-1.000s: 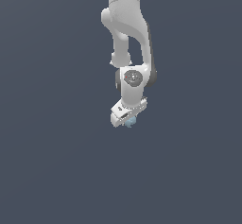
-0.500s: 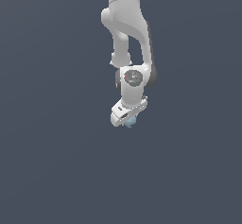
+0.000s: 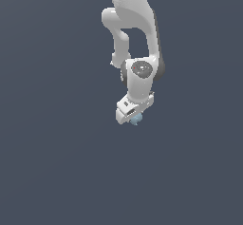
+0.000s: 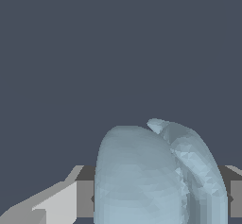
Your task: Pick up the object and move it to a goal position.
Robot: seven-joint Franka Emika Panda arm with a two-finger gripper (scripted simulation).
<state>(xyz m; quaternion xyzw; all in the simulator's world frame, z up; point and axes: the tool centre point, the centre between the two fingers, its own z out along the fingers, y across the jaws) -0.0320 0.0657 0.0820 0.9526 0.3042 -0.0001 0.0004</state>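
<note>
Exterior view: the white Panda arm (image 3: pixel 130 34) reaches down from the top edge of the picture, its links folded so that the round wrist joint (image 3: pixel 141 70) faces the camera, and below that joint the gripper (image 3: pixel 133 118) points downward and a little toward the exterior view's left. The pale-blue object (image 3: pixel 137 119) sits at the very tip of the gripper, partly covered by the white gripper body, with only a small rounded patch of blue showing on the side toward the exterior view's right. Everything around the arm is a flat, even dark grey-blue, and from this view it cannot be told whether the object rests on the counter (image 3: pixel 57 172) or is raised above it, as no shadow or edge shows. In the wrist view the object (image 4: pixel 156 176) fills the lower middle of the picture as a large, smooth-topped lump with a faceted ridge running along one side. The fingers (image 4: pixel 56 204) appear as grey and white blocks on both sides of the lump, pressed right up against it with no gap showing, so they are clenched onto the object and grasping it between them. The rest of the wrist view is the same plain dark grey-blue.
</note>
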